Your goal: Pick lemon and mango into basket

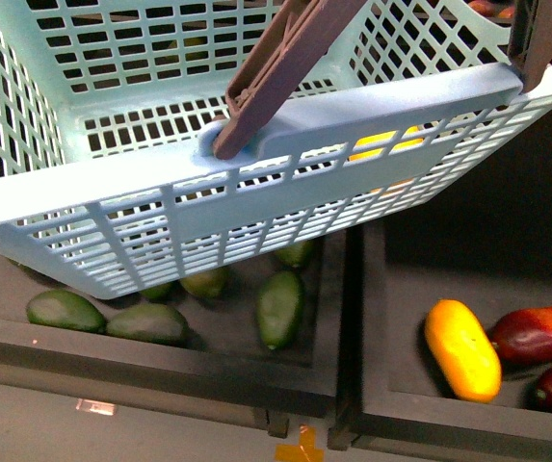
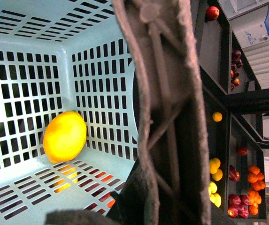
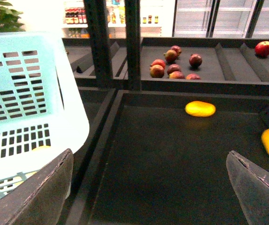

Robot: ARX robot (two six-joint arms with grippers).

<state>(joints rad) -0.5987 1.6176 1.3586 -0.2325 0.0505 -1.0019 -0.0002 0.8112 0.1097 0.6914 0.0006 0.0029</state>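
Front view: the light aqua slotted plastic basket (image 1: 92, 190) hangs tilted over the black trays, with the small bright yellow lemon (image 1: 381, 141) showing through its slots. The elongated red-to-orange mango (image 1: 538, 332) lies in the right-hand tray, long axis roughly across the picture, just beside an all-yellow elongated fruit (image 1: 461, 348).

Left wrist view: the lemon sits on the basket floor. The brown hinged handle (image 2: 162, 93) covers the middle of the frame, so I can't tell how the left gripper's fingers stand.

Right wrist view: the right gripper (image 3: 148, 187) has its fingers spread wide and empty (no mango in its frame). I'd say it's the nearer arm. The shelf bottle labels are too small to read.
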